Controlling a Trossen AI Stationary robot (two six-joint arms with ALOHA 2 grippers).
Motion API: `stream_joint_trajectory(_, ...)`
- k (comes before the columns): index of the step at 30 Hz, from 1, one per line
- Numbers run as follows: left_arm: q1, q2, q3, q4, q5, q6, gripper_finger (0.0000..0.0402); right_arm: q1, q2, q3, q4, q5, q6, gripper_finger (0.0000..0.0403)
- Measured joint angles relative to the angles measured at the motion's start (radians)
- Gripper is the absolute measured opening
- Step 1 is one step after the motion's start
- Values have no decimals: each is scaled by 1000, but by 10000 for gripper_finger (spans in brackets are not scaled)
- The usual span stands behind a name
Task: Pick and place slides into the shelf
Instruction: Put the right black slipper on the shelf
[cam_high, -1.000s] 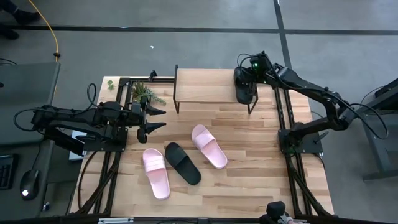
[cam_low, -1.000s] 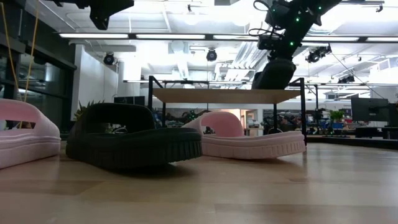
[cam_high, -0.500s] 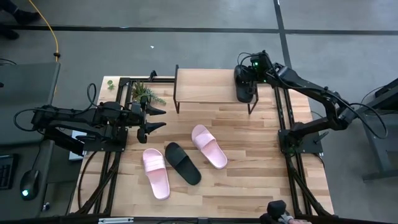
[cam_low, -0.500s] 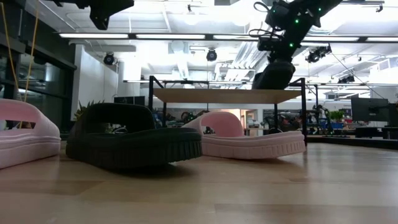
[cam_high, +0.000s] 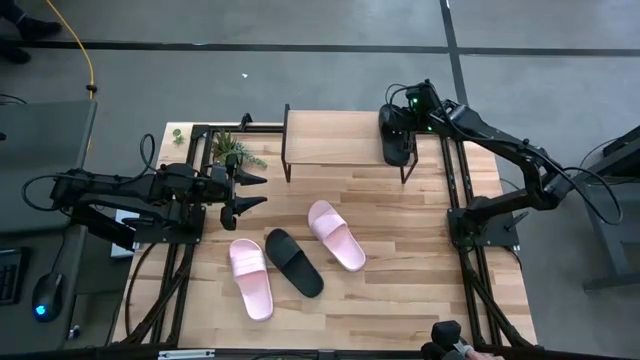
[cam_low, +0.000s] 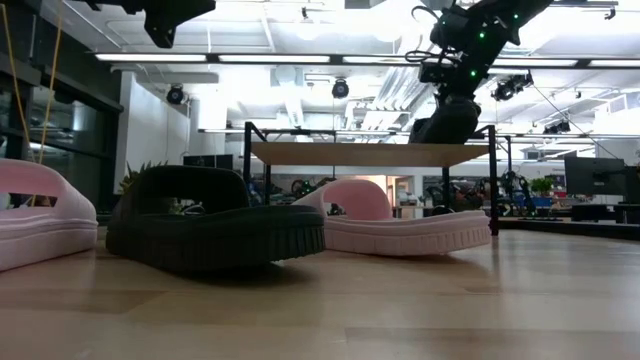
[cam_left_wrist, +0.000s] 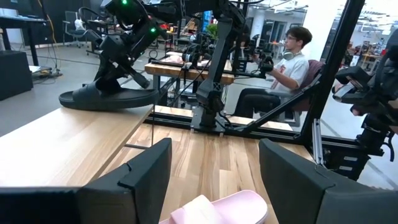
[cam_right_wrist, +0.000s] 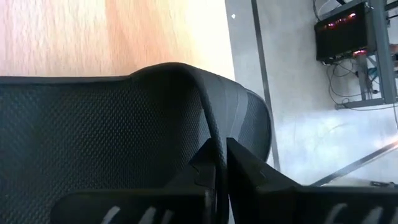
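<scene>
A black slide (cam_high: 397, 146) lies on the right end of the shelf (cam_high: 335, 140), a light plank on thin black legs at the table's far edge. My right gripper (cam_high: 399, 116) is above that slide and shut on it. On the tabletop lie two pink slides (cam_high: 251, 279) (cam_high: 336, 235) with the second black slide (cam_high: 294, 262) between them, all sole down. My left gripper (cam_high: 252, 190) hovers open near the table's left side, touching nothing; its wrist view shows the shelved slide (cam_left_wrist: 109, 98) ahead. My right gripper (cam_right_wrist: 217, 171) pinches the black slide's strap by its rim (cam_right_wrist: 212, 121), a thin edge caught between the two fingers (cam_right_wrist: 245, 168). It comes slanting down from above. The slide's sole rests on the shelf's plank top (cam_left_wrist: 68, 140) at its right end.
A small green plant (cam_high: 232, 150) stands at the table's far left, beside the shelf. Black frame rails run along both table sides (cam_high: 455, 190). A person (cam_left_wrist: 292, 62) sits beyond the table's right side. Bare plank shows on the shelf left of the black slide.
My right gripper, with the black slide, has edged a little toward the table's right, staying shut. The shelf has slid a little the same way. The three slides on the tabletop have kept still.
</scene>
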Motion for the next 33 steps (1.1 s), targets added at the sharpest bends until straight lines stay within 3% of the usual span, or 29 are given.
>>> stream_joint_trajectory(12, 0, 0, 0, 0, 0, 0, 225, 0, 0, 0, -8, -6, 15, 88)
stream_joint_trajectory(33, 0, 0, 0, 0, 0, 0, 225, 0, 1, 0, -37, -41, 42, 115)
